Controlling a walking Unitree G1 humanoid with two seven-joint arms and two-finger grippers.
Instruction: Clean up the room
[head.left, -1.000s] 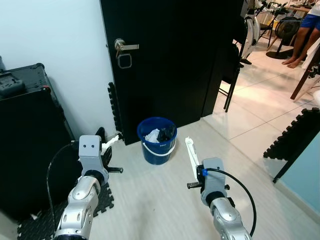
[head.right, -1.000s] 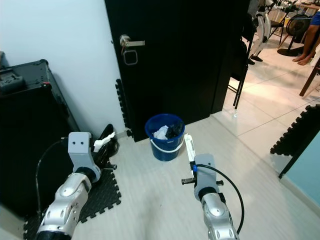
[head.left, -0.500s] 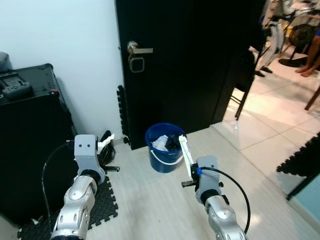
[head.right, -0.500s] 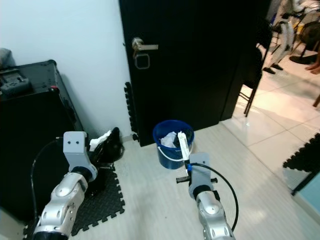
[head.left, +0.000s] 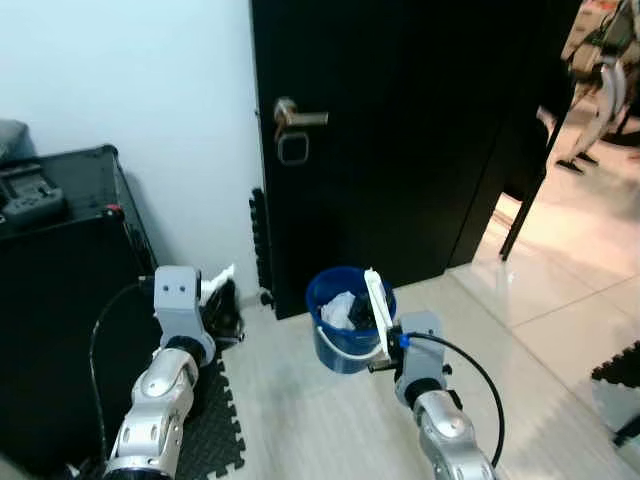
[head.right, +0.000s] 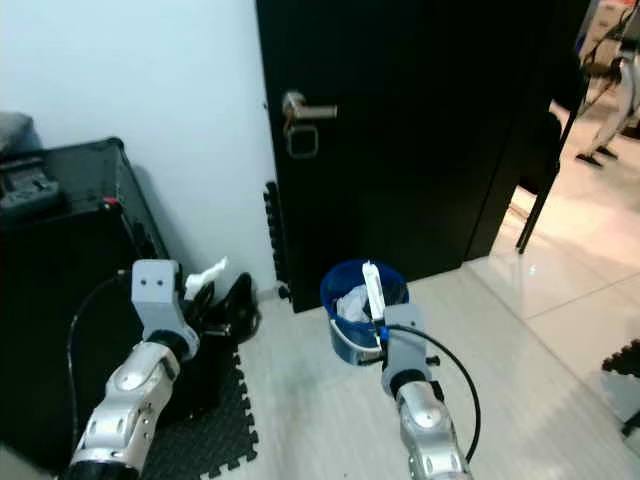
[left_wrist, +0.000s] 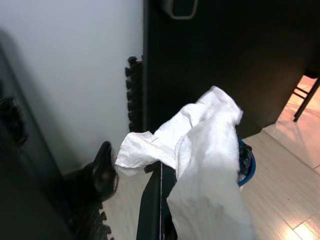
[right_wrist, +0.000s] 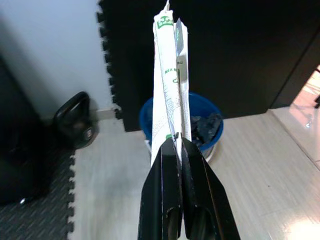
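The blue bucket (head.left: 347, 315), already holding crumpled white and dark scraps, stands on the floor (head.left: 300, 420) at the foot of the black door (head.left: 400, 130), and it sits nearer and more to the right in the head views than a second ago, since the whole scene has shifted with the camera. The right claw (right_wrist: 178, 150) is pressed together on a flat white wrapper (right_wrist: 169, 75) with green print, held upright just in front of the bucket, whereas earlier it stood well to the bucket's right. The left claw (left_wrist: 162, 172) pinches a crumpled white tissue (left_wrist: 200, 150), which hides its fingertips. A dark kettlebell (right_wrist: 75, 122) rests by the wall beside the foam mat (head.right: 215, 440), partly shadowed; the black case (head.left: 60, 290) is cut off at the left edge.
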